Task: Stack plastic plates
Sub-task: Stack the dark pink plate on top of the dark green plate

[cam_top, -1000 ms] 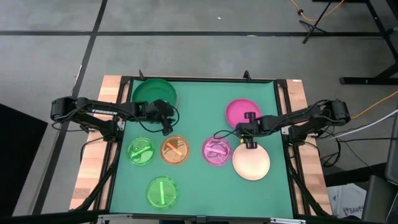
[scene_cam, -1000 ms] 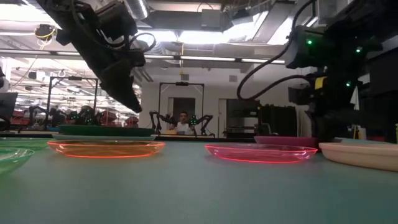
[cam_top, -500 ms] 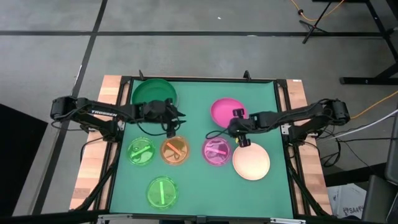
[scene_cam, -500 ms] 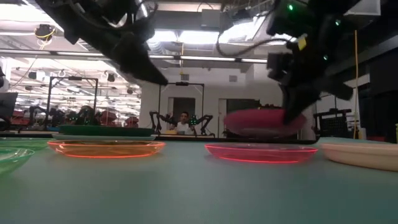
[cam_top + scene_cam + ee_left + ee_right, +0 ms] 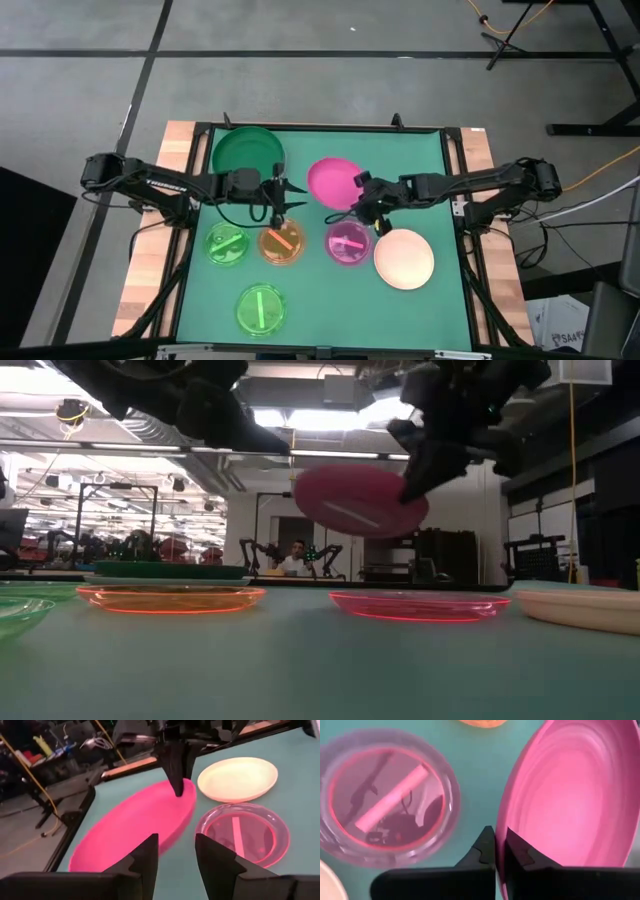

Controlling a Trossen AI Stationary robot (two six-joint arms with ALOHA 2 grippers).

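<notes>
- Magenta plate [image 5: 333, 182], smooth opaque plastic with a shallow round bowl and faint rings inside, hangs tilted in the air above the green table mat [image 5: 320, 300], clear of every other plate.
- Right gripper [image 5: 362, 192] has its two dark fingers pinched tight on that plate's rim, one inside and one outside the edge.
- Left gripper [image 5: 283, 191] hovers above the orange plate [image 5: 282, 242] with its fingers spread and nothing between them; white lettering reading "TROSSEN" shows on that arm.
- Orange plate is small, round and see-through, with a raised bar across its middle.
- Pink plate [image 5: 348, 243], equally small and clear with a bar mark, lies flat just beside the cream plate [image 5: 404, 260], which is larger, opaque and matte.
- Two clear green plates [image 5: 227, 243] [image 5: 260, 308] with bar marks lie flat on the left half of the mat.
- Dark green plate [image 5: 248, 152], large and opaque, sits at the far left corner.
</notes>
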